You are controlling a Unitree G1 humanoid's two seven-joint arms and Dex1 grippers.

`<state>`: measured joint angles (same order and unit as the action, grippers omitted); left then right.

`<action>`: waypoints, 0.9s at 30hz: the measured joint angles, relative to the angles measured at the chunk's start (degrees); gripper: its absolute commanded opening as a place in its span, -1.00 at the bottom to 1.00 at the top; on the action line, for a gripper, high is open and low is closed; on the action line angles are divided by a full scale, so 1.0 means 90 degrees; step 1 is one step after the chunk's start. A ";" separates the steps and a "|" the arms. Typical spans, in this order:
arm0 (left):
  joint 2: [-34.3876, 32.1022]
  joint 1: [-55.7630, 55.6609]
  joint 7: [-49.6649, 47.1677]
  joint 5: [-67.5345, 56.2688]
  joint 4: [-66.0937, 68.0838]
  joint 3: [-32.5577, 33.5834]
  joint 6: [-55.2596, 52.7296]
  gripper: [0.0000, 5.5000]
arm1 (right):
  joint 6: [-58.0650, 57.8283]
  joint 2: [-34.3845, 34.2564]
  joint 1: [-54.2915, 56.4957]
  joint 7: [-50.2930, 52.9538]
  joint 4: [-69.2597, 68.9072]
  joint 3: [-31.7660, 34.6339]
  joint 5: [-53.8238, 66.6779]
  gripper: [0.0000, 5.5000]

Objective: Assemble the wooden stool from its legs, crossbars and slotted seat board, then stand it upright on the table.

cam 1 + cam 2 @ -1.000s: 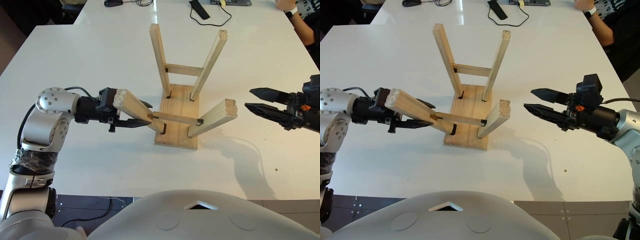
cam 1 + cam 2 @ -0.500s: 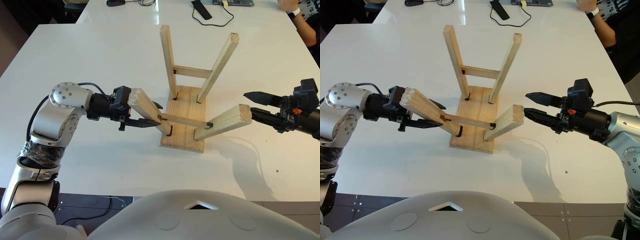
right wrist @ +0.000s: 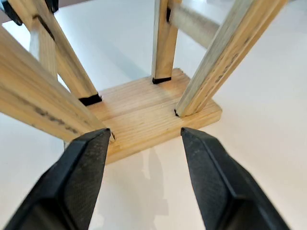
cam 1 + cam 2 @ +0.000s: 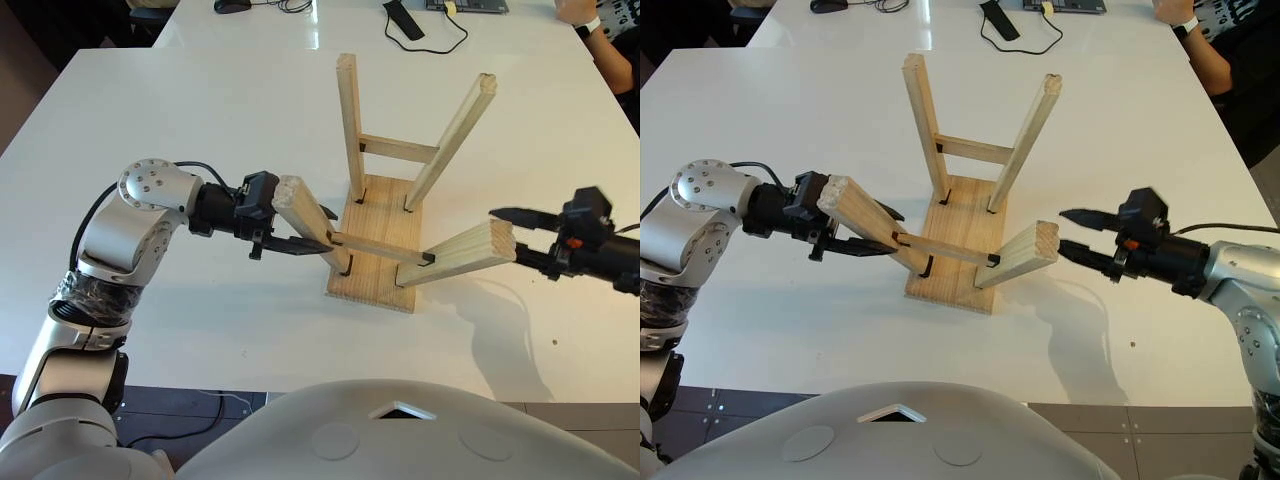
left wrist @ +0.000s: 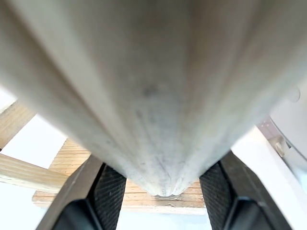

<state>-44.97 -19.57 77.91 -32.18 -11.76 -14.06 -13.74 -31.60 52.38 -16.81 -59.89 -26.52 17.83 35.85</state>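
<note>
The stool stands upside down, its slotted seat board [image 4: 388, 222] flat on the white table [image 4: 200, 110]. Two far legs [image 4: 352, 125] [image 4: 455, 140] rise upright with a crossbar [image 4: 398, 148] between them. The two near legs lean toward me, joined by a second crossbar [image 4: 375, 248]. My left gripper [image 4: 305, 230] is shut on the near left leg [image 4: 300, 205]; its pads [image 5: 108, 189] press both sides. My right gripper [image 4: 1062, 231] is open, with its fingertips lower than the top end of the near right leg [image 4: 1020, 255], to the right of the leg. Whether they touch it I cannot tell.
A black mouse [image 4: 231, 6], a black device with a cable [image 4: 405, 18] and other items lie along the table's far edge. Bare tabletop spreads to the left, right and front of the stool.
The left gripper has carried the stool to the right by its leg. The near right leg has come nearer to the right gripper's fingertips, and that gripper has dropped slightly.
</note>
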 measured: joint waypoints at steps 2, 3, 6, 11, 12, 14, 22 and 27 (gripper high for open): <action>0.0053 -0.0061 -0.0138 0.0056 -0.0069 -0.0123 -0.0143 -0.26 | 0.0315 0.0054 -0.0154 -0.0076 0.0035 -0.0428 -0.0511 -0.02; 0.0077 -0.0095 -0.0193 0.0057 -0.0114 -0.0152 -0.0234 -0.26 | 0.0433 0.0051 -0.0218 -0.0083 0.0054 -0.0614 -0.0674 -0.02; 0.0116 -0.0173 -0.0317 0.0057 -0.0257 -0.0232 -0.0434 -0.26 | 0.0713 -0.0101 -0.0294 0.0060 0.0278 -0.1373 -0.1319 -0.02; 0.0084 -0.0132 -0.0391 0.0059 -0.0381 -0.0238 -0.0499 -0.26 | 0.1015 -0.0472 0.0096 0.0528 0.0828 -0.1835 -0.1923 -0.02; 0.0071 -0.0059 -0.0476 0.0056 -0.0500 -0.0233 -0.0573 -0.26 | 0.1055 -0.0584 0.0364 0.0676 0.1051 -0.1958 -0.2076 -0.02; 0.0067 0.0002 -0.0567 0.0052 -0.0616 -0.0230 -0.0621 -0.26 | 0.1134 -0.0659 0.0514 0.0782 0.1176 -0.2024 -0.2212 -0.02; 0.0119 0.0060 -0.1159 0.0019 -0.0963 -0.0236 -0.1070 -0.26 | 0.1531 -0.1787 0.1466 0.1733 0.2469 -0.2561 -0.2885 -0.02; 0.0301 -0.0038 -0.1596 0.0245 -0.0866 -0.0323 -0.1069 -0.26 | 0.1936 -0.2402 0.2211 0.2311 0.3527 -0.2568 -0.3148 -0.02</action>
<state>-42.27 -19.92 63.55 -29.97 -19.55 -16.97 -23.36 -14.18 30.75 3.08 -39.09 5.22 -5.28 7.52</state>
